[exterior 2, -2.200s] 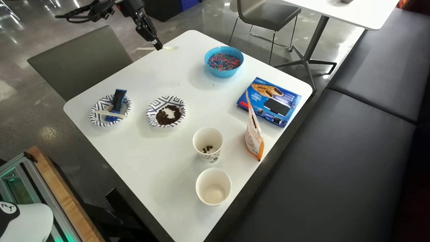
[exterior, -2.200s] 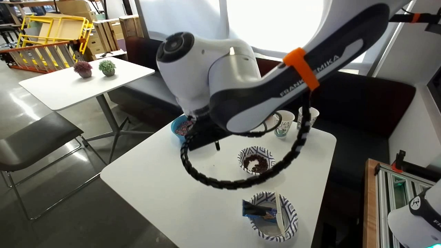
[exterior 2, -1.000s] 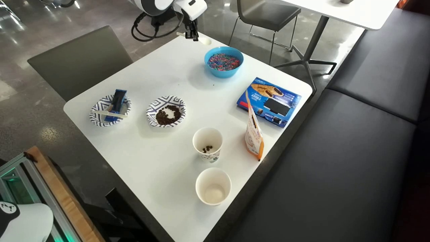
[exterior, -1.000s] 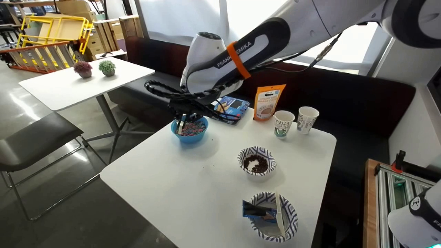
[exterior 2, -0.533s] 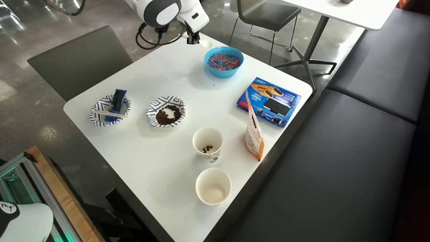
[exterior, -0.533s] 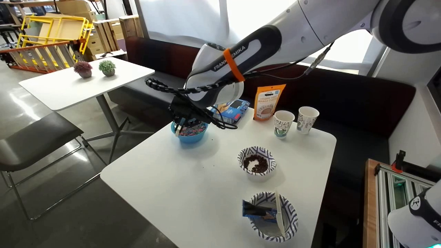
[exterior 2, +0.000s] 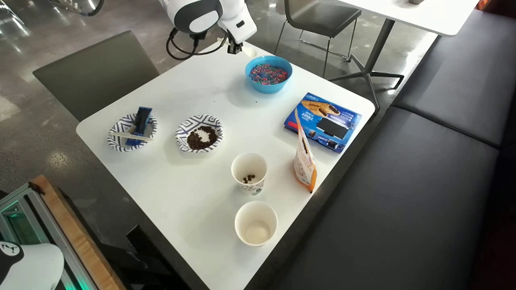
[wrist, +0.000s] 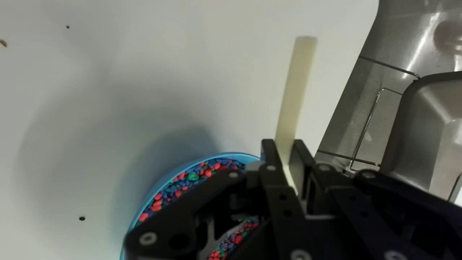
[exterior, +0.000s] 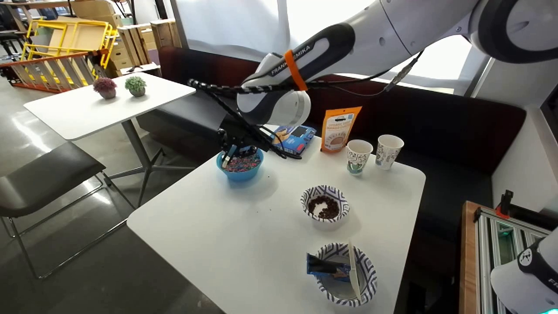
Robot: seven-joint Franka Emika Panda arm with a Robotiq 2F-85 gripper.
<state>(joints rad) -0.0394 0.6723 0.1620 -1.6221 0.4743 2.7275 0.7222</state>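
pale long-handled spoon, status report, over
Black two-fingered tool clamped on spoon. Spoon held near round blue bowl of multicoloured bits. Nothing visibly between them.

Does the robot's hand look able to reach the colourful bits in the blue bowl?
Probably yes: the hand grips a pale spoon near the blue bowl, and nothing covers the colourful bits.

The white arm (exterior: 366,48) sloped down from two o'clock toward eight o'clock in an exterior view. In the wrist view, the gripper (wrist: 283,145) pointed near twelve o'clock, its two black fingers (wrist: 270,154) pinched close, with a thin gap.
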